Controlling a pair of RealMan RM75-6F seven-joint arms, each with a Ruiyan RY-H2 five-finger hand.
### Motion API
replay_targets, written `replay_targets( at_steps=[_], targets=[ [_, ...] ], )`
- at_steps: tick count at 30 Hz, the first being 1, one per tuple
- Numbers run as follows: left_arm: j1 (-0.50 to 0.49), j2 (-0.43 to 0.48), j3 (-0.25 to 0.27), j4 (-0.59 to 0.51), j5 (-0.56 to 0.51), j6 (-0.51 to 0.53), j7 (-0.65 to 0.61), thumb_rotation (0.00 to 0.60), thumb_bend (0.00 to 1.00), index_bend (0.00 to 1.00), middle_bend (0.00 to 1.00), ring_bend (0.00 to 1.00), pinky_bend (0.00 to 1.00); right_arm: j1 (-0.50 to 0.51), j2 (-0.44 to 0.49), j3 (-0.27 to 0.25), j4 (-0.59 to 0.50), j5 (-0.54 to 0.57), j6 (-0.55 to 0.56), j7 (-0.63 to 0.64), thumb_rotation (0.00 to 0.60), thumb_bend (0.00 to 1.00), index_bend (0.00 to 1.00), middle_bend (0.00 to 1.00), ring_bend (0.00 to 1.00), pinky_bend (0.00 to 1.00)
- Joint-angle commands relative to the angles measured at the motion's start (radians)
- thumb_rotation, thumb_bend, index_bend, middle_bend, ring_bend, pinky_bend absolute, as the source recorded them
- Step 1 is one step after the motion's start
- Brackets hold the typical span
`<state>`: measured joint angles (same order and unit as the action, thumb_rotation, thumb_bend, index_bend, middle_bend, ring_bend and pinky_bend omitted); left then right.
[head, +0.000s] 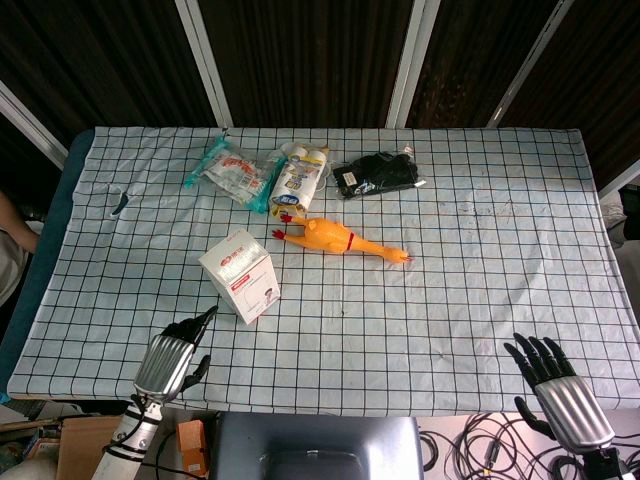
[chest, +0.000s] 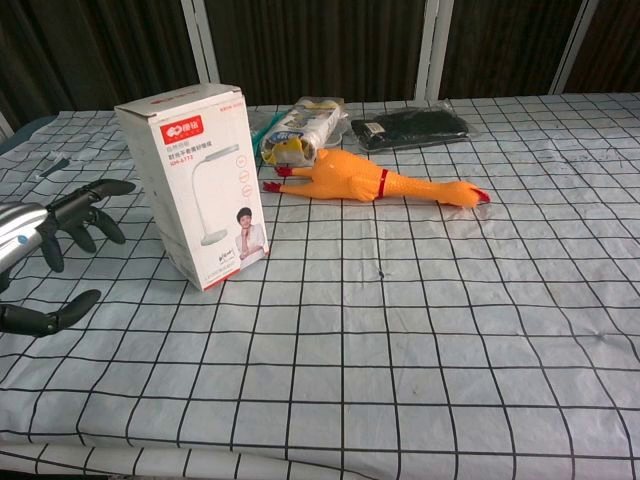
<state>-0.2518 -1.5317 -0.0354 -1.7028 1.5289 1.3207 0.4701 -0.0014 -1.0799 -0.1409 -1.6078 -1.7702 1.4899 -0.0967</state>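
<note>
Getting even, soft daylight on both feeds; white checked cloth on table (head: 480, 290) reads bright, not blown out. Background behind table stays very dark. Shadows faint and short: small one beside white box (chest: 195, 180), thin one under rubber chicken (chest: 375, 187). No glare I can spot. Focus sharp centre-frame; left robot hand (chest: 45, 255) slightly soft at chest-view edge. Grid lines bow mildly in head view.

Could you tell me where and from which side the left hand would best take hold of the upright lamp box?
Probably across its narrow side faces, around mid-height, coming in from the robot's left. The lamp box stands upright and tall on the checked tablecloth, with clear cloth on that side, and the left hand, fingers apart and empty, is already beside it. A low grip might tip it less.
</note>
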Motion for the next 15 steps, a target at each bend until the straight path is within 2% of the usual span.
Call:
replay_targets(
  at_steps=[1,6,15],
  targets=[
    [-0.022,-0.046,-0.022,0.001,-0.094,-0.060,0.074,0.600,0.43,0.02,1.00,1.00,1.00,-0.002,0.005,-0.001,0.002,-0.004,0.007,0.010,0.600,0.36,0.00,0.00,0.00,0.00],
    [-0.042,-0.083,-0.037,0.015,-0.167,-0.090,0.133,0.600,0.44,0.05,1.00,1.00,1.00,-0.003,0.010,-0.004,0.005,-0.008,0.012,0.022,0.600,0.36,0.00,0.00,0.00,0.00],
    [-0.044,-0.075,-0.021,-0.006,-0.169,-0.067,0.142,0.600,0.44,0.05,1.00,1.00,1.00,-0.005,0.010,-0.004,0.006,-0.010,0.014,0.022,0.600,0.36,0.00,0.00,0.00,0.00]
  ],
)
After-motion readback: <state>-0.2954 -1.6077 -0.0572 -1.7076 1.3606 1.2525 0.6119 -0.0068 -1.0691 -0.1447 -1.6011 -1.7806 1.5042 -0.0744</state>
